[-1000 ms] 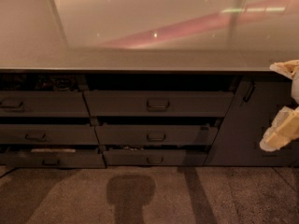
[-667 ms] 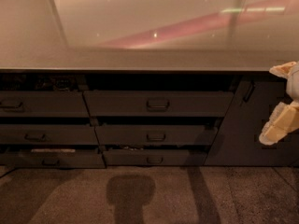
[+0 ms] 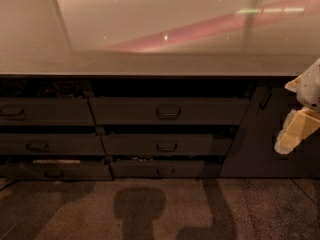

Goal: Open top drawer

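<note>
Right, I see the top drawer [image 3: 130, 111] in the centre of the upper row, just under the surface [image 3: 150, 64], with its loop handle [image 3: 168, 112] mid-front. The claw [image 3: 296, 128] is at the far right, well apart from that handle. It's wide open.

We find the wide dark grey top drawer [image 3: 200, 112] matt and smooth across its front, and its small loop handle [image 3: 168, 112] dull, like metal. Above the drawer, the pale countertop [image 3: 150, 39] is smooth and glossy, mirroring lights. Below the drawer, the brown floor [image 3: 165, 209] looks rough, like short carpet. Far right of the drawer, the gripper [image 3: 299, 125] shows cream, matt, plastic-looking casing.
</note>
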`<move>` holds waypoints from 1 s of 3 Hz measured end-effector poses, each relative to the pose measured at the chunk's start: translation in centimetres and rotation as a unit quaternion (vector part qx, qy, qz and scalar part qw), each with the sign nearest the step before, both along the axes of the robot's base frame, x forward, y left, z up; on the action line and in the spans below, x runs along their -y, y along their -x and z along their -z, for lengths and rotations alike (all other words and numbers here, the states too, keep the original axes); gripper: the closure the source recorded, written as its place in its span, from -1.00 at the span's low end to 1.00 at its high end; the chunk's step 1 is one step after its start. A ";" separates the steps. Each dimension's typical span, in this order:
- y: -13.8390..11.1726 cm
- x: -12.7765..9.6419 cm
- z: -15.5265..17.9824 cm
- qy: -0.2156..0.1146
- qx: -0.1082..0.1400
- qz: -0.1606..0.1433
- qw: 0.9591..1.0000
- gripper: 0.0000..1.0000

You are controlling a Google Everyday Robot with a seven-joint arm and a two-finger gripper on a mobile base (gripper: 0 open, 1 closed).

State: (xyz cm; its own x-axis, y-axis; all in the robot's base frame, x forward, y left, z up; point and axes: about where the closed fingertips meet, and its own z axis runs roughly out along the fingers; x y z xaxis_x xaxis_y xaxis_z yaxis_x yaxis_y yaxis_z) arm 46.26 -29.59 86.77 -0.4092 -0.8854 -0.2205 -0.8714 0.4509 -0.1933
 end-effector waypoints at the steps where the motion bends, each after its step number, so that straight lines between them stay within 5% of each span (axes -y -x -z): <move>1: 0.1 0.3 0.2 -0.059 -0.016 -0.043 0.997 -1.00; 2: 0.5 -0.6 0.4 -0.102 -0.039 -0.120 0.987 -1.00; 3: 0.5 -0.6 0.4 -0.102 -0.039 -0.120 0.987 -1.00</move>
State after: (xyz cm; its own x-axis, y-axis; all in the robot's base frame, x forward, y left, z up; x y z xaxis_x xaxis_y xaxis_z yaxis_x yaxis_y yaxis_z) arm 45.76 -29.03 86.36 -0.2167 -0.8990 -0.3806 -0.9664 0.2529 -0.0471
